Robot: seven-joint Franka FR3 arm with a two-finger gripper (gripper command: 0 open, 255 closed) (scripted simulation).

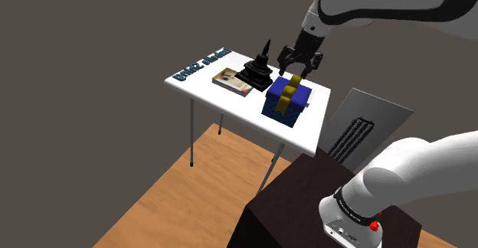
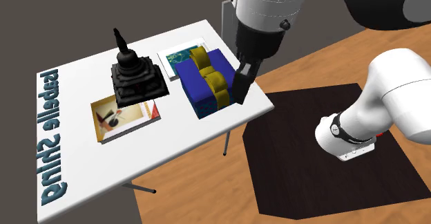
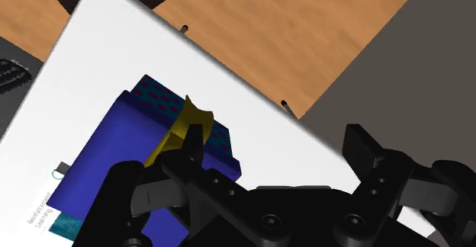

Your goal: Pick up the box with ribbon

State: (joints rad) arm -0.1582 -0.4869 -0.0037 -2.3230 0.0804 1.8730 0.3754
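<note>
White tabletop [image 2: 193,134], over wooden floor [image 2: 314,67], is set with the blue box with yellow ribbon [image 2: 206,81] just beside the black figurine [image 2: 135,74]. Past the box from the figurine, the gripper [image 2: 240,92] is held with jaws apart, off the box's centre. A closure here is judged likely to pinch one wall or shove the box into the figurine. Free room is found past the table edge.

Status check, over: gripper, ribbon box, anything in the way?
Gripper open, clasping nothing. Blue box with yellow ribbon sits on white table, gripper poised over its edge. Black figurine close beside, not blocking.
</note>
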